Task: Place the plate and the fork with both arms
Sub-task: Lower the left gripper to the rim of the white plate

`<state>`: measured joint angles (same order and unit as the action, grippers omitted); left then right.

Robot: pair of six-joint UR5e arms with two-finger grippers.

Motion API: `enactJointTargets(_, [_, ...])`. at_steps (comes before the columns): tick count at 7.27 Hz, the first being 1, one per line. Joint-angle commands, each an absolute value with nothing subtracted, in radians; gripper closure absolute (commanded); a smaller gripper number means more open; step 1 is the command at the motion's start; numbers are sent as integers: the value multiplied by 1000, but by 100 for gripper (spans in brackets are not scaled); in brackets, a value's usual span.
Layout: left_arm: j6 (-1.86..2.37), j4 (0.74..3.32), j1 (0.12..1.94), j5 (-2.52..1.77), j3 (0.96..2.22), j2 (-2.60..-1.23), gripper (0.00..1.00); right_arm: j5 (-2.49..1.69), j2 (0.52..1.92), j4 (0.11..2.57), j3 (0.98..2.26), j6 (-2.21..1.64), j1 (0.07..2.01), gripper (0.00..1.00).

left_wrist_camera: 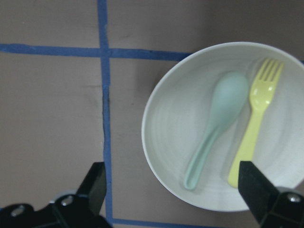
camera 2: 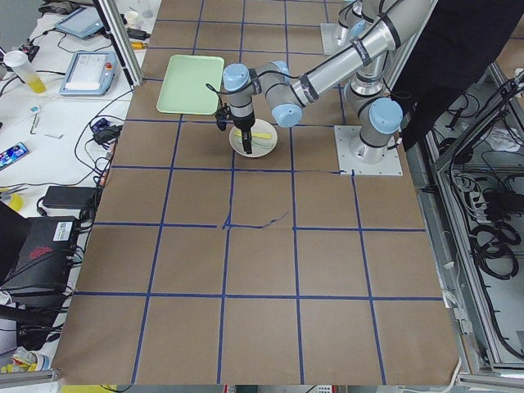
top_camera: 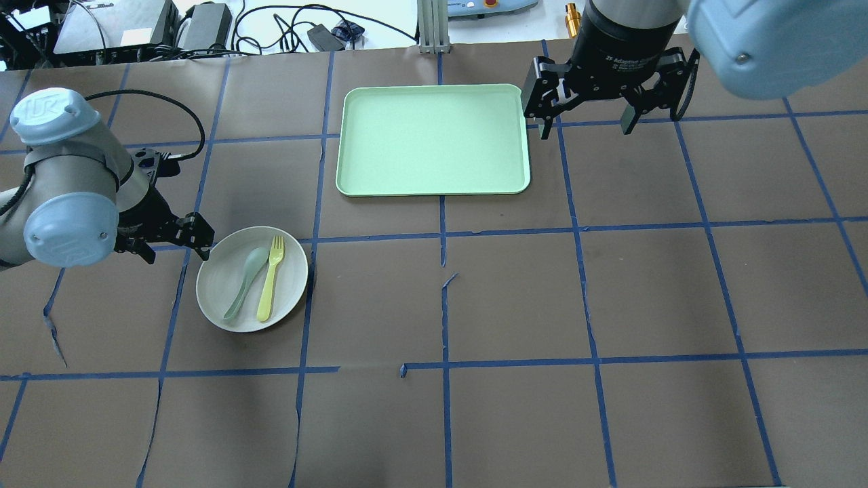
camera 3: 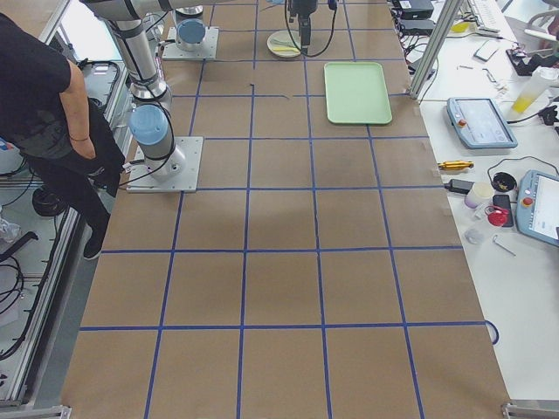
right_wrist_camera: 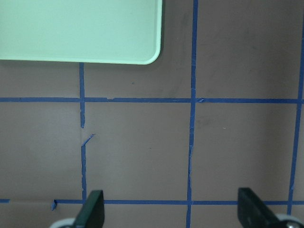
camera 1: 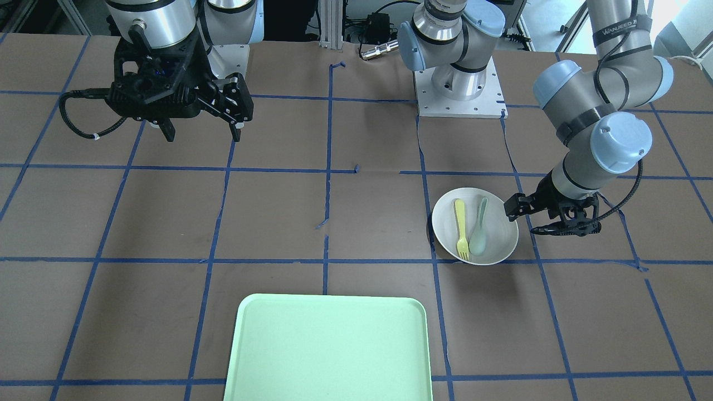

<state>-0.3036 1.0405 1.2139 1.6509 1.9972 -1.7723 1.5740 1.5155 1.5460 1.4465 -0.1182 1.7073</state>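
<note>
My left gripper (top_camera: 175, 249) is spread wide and holds nothing. It sits at the rim of the plate (top_camera: 217, 285) on the side facing the bench's left end. The wrist view has one finger over bare bench and the other over the plate. I cannot tell whether either touches.

The plate lies on the left arm's side, about midway between the robot's edge and the operators' edge. The fork (top_camera: 270, 278) lies in it, just beside a spoon (top_camera: 245, 274).

I judge the step to be pinching that rim. I would put one finger inside and one outside, well apart from the cutlery. I would close firmly and lift level, since a tilt could slide the fork off. Then I would carry it low to the tray (top_camera: 434, 139) near the operators' edge.

The fork's long axis runs roughly from the robot's edge to the operators' edge. Its tines point to the operators and lean slightly to the bench's right end. The spoon lies almost parallel.

My right gripper (top_camera: 586, 129) hovers, parted and empty, by the tray's right side.
</note>
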Motion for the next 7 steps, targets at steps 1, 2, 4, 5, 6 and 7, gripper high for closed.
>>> enactJointTargets(1, [-402,965,1152,1532,2054,-1825,14,1574,1514,1546,1447,-118,1707,0])
enactJointTargets(2, [-414,959,1138,1532,2063,-1830,19,1574,1516,1546,1447,-118,1707,0])
enactJointTargets(4, [-414,957,1138,1532,2068,-1839,35,1574,1516,1546,1447,-118,1707,0])
enactJointTargets(5, [-414,957,1138,1532,2068,-1845,47,1574,1516,1546,1447,-118,1707,0])
enactJointTargets(6, [-414,957,1138,1532,2068,-1845,58,1574,1516,1546,1447,-118,1707,0])
enactJointTargets(7, [-411,959,1138,1532,2066,-1845,83,1574,1516,1546,1447,-118,1707,0])
